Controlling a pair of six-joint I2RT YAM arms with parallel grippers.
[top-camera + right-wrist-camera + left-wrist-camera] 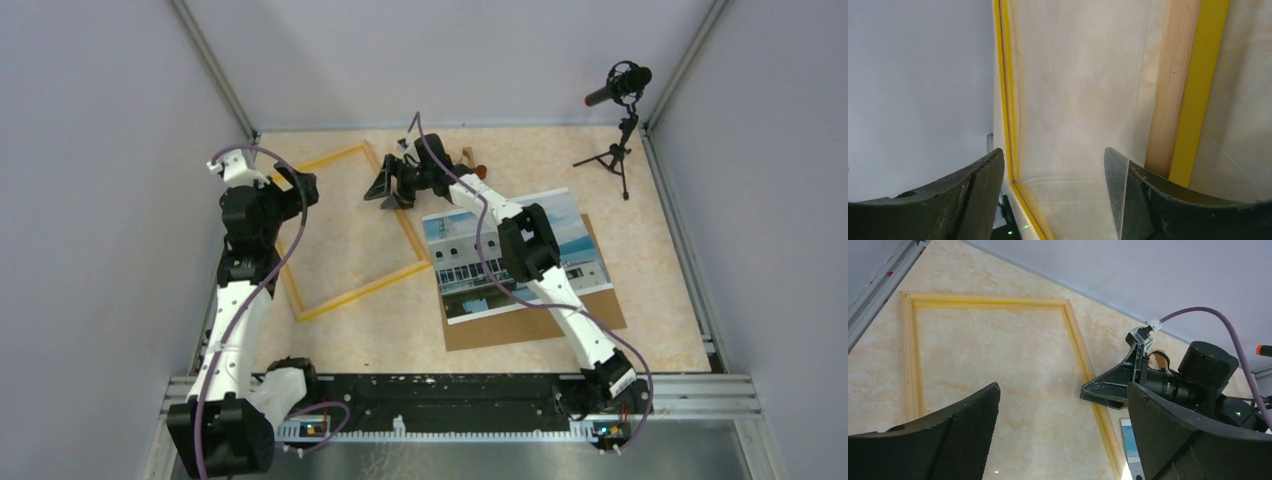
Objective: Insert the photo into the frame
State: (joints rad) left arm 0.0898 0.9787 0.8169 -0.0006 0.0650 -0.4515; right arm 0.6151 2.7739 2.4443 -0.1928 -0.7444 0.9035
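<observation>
The frame (pixel 352 290) is a thin yellow-orange rectangle lying flat at the left-centre of the table. The photo (pixel 545 262), a white building under blue sky, lies to its right on a brown backing board (pixel 560 325). My right gripper (pixel 390 190) is open and low over the frame's right rail near the far corner. In its wrist view (pixel 1053 152) the rail (pixel 1188 90) runs past the right finger, and a clear sheet edge shows there. My left gripper (pixel 300 188) is open and empty above the frame's left part. Its wrist view (pixel 1063 387) shows the frame (pixel 993 302) and a photo corner (pixel 1130 440).
A microphone on a small tripod (pixel 620 95) stands at the back right. A small brown and red object (pixel 473 162) lies behind the right gripper. Grey walls close the table on three sides. The right arm reaches across the photo.
</observation>
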